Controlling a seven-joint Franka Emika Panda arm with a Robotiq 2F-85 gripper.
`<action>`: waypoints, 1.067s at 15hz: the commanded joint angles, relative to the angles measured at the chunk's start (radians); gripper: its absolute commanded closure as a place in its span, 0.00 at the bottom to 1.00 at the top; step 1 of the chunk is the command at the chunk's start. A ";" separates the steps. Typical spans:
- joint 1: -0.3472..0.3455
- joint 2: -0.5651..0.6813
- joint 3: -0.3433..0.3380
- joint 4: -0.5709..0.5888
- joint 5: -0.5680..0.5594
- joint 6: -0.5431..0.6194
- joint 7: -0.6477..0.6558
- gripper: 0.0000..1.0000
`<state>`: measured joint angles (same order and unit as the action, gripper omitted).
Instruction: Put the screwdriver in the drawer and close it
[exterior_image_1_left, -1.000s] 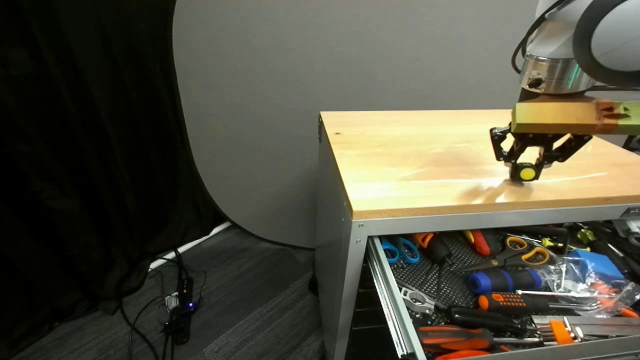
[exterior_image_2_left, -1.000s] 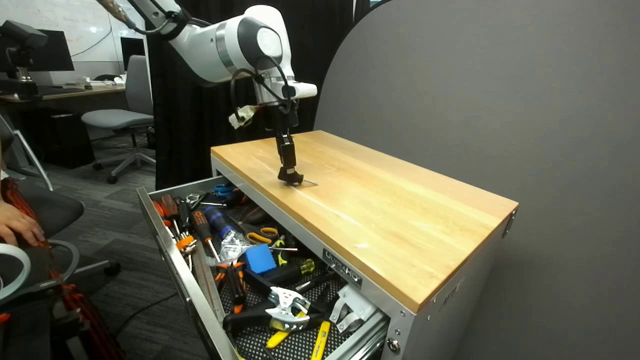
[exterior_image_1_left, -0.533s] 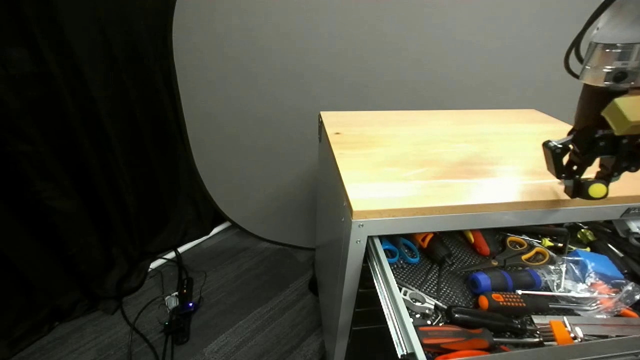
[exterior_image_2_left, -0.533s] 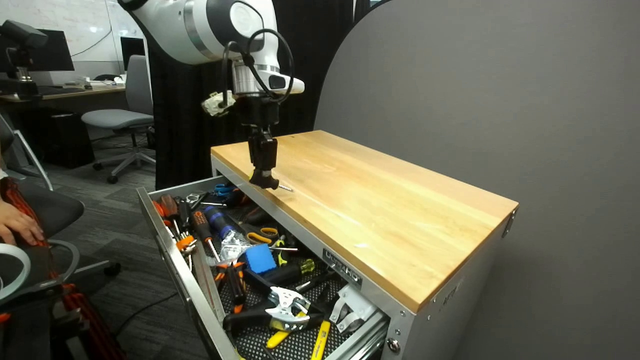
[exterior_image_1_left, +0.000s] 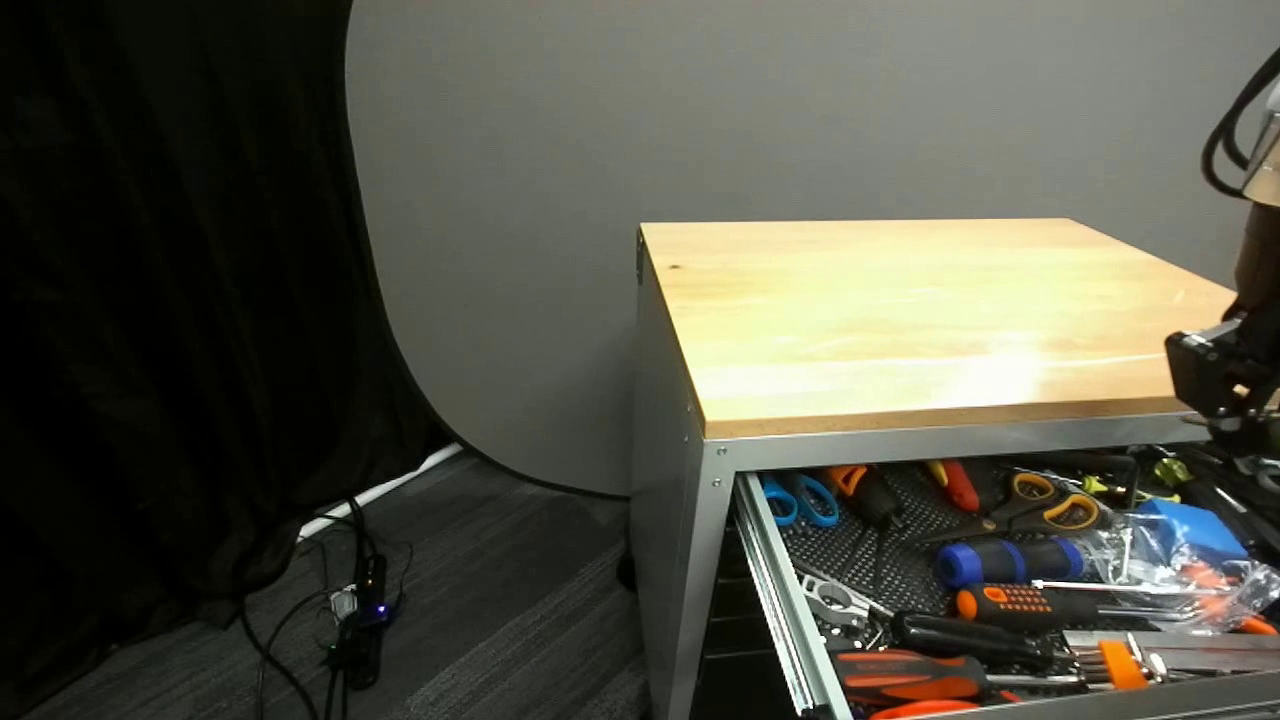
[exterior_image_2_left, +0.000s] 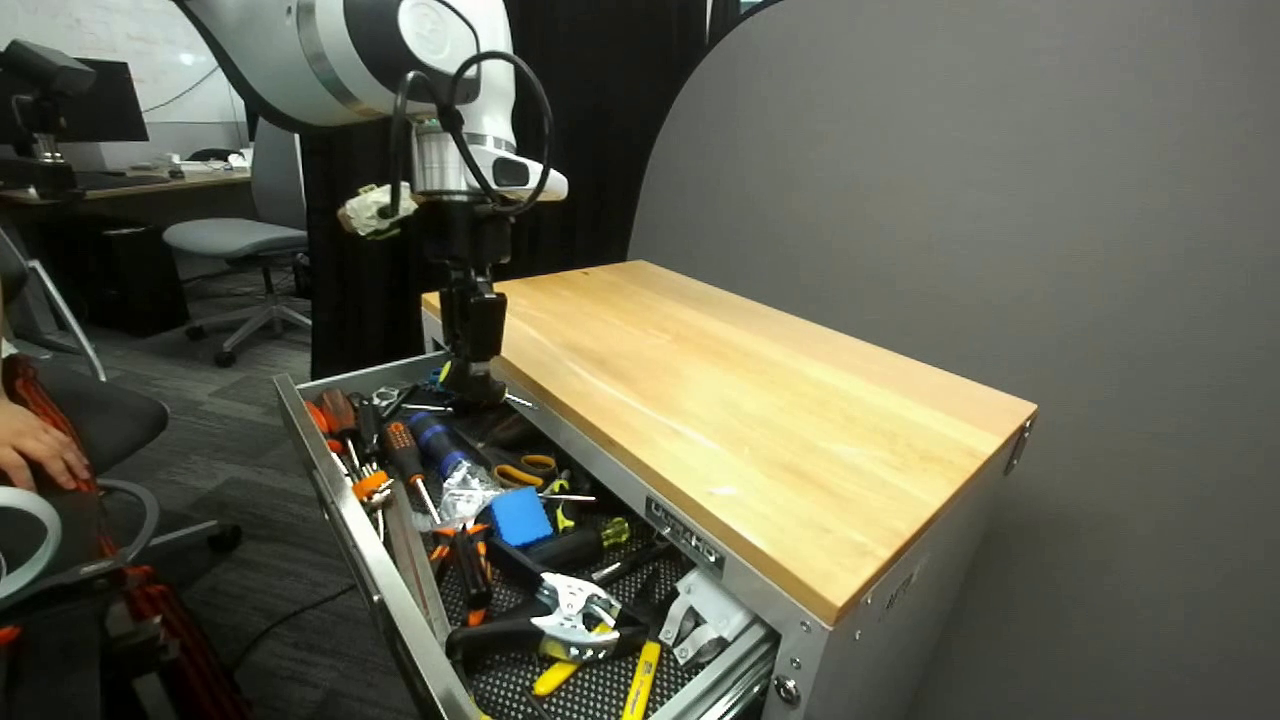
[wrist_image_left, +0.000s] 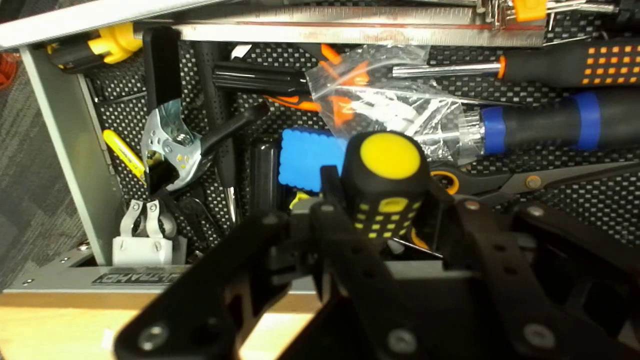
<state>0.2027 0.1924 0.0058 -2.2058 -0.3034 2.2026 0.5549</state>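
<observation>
The stubby yellow-and-black screwdriver is held between the fingers of my gripper, its yellow end toward the wrist camera. In an exterior view its yellow end and metal shaft stick out on either side of the gripper. In an exterior view the gripper is partly cut off at the right edge, and the screwdriver cannot be made out there. The top drawer is pulled open, and its side rail also shows in an exterior view. The gripper is above the drawer, just off the tabletop's front edge.
The wooden tabletop lies behind the gripper, its front edge close by. The drawer holds many tools: a blue block, a spring clamp, scissors, and a blue-black handle. A person's hand is at the far left.
My gripper has carried the screwdriver off the tabletop and out past its front edge, over the open drawer. The drawer and its tools have not moved.
</observation>
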 joint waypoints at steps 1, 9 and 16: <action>-0.010 -0.026 0.027 -0.024 0.010 0.024 -0.015 0.38; -0.024 -0.008 0.033 -0.007 0.031 -0.027 -0.057 0.00; -0.076 0.030 0.030 0.011 0.089 -0.317 -0.235 0.00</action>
<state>0.1444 0.2016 0.0271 -2.2123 -0.2534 2.0039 0.4078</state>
